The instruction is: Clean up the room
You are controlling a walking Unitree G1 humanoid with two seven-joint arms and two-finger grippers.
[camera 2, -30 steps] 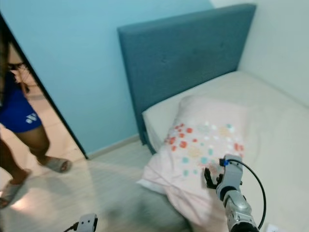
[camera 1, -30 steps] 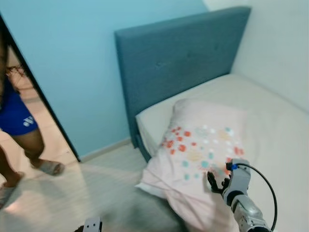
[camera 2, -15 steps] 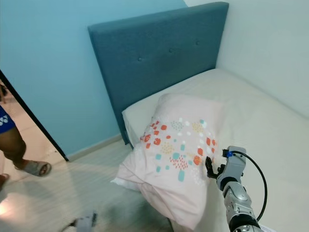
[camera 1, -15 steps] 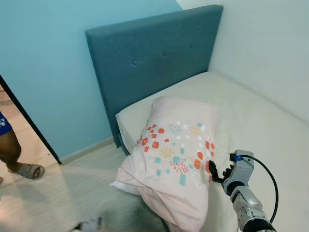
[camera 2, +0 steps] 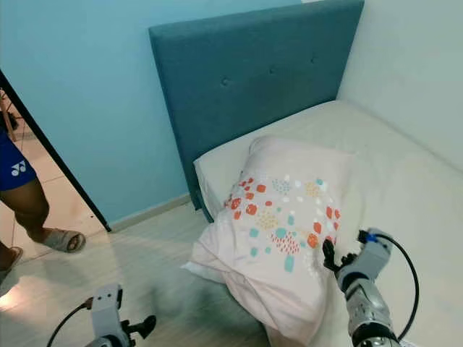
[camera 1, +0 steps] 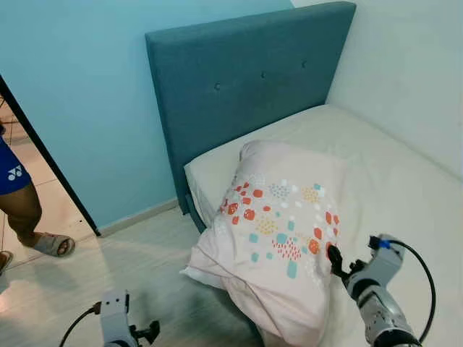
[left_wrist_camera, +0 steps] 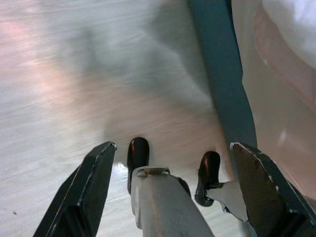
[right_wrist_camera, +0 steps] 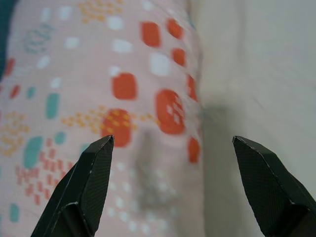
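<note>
The pillow [camera 1: 278, 231], pale pink with red, teal and yellow dots, lies askew on the bed [camera 1: 391, 166]. Its upper end rests on the mattress near the blue headboard [camera 1: 239, 87], while its lower end droops over the bed's side edge toward the floor [camera 1: 108, 267].

The right gripper [camera 2: 331, 257] sits at the pillow's edge on the side away from the floor, just beside the printed fabric. In the right wrist view its fingers [right_wrist_camera: 89, 182] are spread wide apart, with the dotted cover between them and nothing clamped. The left gripper [camera 1: 148, 332] hangs low over the floor, well away from the pillow; in the left wrist view its fingers [left_wrist_camera: 94, 187] are also spread, with the robot's feet below them and the blue bed frame alongside.

A person [camera 1: 18, 195] in blue shorts and sandals stands in the doorway, off to the left of the headboard and the bed.

The likely next step is a grip on the pillow to pull it fully onto the mattress. The risks look plain enough. The cover is loose and soft, so the fingers may pinch only a fold of cloth and the filling may sag or slip free. A push instead of a grip could tip the overhanging end off the bed onto the floor. One-handed lifting may also drag the sheet.
</note>
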